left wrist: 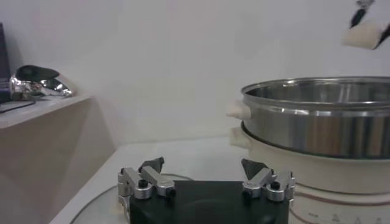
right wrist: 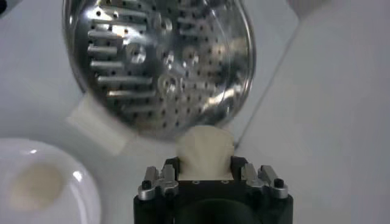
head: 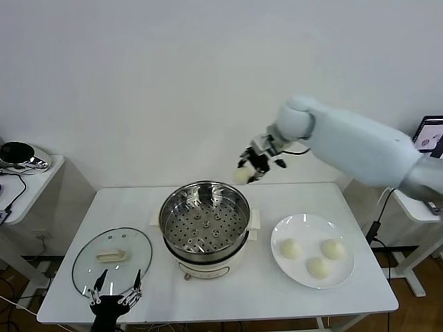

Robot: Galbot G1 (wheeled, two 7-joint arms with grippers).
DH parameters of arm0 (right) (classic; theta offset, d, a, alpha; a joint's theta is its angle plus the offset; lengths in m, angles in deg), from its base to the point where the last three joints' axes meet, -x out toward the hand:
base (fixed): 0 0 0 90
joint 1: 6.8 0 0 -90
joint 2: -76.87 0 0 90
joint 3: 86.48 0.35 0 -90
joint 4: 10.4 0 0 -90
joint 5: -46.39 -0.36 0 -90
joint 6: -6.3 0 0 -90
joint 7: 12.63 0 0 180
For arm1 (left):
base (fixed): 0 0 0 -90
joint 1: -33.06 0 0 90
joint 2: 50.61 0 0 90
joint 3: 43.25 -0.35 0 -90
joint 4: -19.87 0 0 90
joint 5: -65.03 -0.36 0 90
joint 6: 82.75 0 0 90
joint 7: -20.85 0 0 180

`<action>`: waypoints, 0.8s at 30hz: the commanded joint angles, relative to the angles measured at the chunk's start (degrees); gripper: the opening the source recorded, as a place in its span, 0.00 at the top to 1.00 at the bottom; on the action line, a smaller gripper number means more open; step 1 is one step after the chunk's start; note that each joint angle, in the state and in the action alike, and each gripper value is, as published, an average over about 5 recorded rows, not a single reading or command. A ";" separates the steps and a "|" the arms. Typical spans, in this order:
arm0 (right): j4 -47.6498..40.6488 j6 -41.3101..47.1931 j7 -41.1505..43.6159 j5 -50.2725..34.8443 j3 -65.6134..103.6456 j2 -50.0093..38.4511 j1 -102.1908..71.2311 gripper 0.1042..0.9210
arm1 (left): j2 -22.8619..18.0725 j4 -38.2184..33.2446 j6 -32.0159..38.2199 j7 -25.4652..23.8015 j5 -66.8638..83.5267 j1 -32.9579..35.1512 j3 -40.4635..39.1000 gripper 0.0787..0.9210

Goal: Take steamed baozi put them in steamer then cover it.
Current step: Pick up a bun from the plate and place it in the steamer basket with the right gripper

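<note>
My right gripper (head: 250, 168) is shut on a cream-white baozi (head: 241, 175) and holds it in the air above the far right rim of the steamer (head: 205, 228). In the right wrist view the baozi (right wrist: 204, 151) sits between the fingers, above the perforated tray (right wrist: 159, 64), which holds nothing. Three more baozi (head: 290, 248) lie on a white plate (head: 279, 232) right of the steamer. The glass cover (head: 112, 256) with its cream handle lies flat on the table left of the steamer. My left gripper (head: 116, 288) is open, low at the front edge by the cover.
The steamer (left wrist: 323, 122) fills the right of the left wrist view. A side table (head: 28, 169) with a dark shiny object stands at the far left. A monitor (head: 430, 135) stands at the far right.
</note>
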 commanded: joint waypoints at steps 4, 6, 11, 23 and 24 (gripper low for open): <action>-6.98 -16.26 -2.83 9.41 -5.38 13.06 -1.28 0.48 | -0.27 -0.14 -0.01 -0.03 0.31 0.48 0.87 0.12; -6.56 -17.88 -2.88 11.26 -5.79 13.15 -2.28 0.48 | -0.47 0.01 -0.01 0.03 0.28 0.48 0.97 0.12; -7.22 -21.91 -4.52 18.70 -5.74 13.57 -4.27 0.47 | -0.66 0.03 -0.02 0.05 0.27 0.49 1.21 0.12; -12.86 -27.69 -6.96 29.79 -3.68 15.75 -7.17 0.47 | -0.50 0.15 -0.04 0.01 0.35 0.41 1.59 0.12; -13.12 -27.92 -7.01 30.16 -3.62 15.85 -7.26 0.46 | -0.50 0.17 -0.04 0.01 0.37 0.34 1.57 0.12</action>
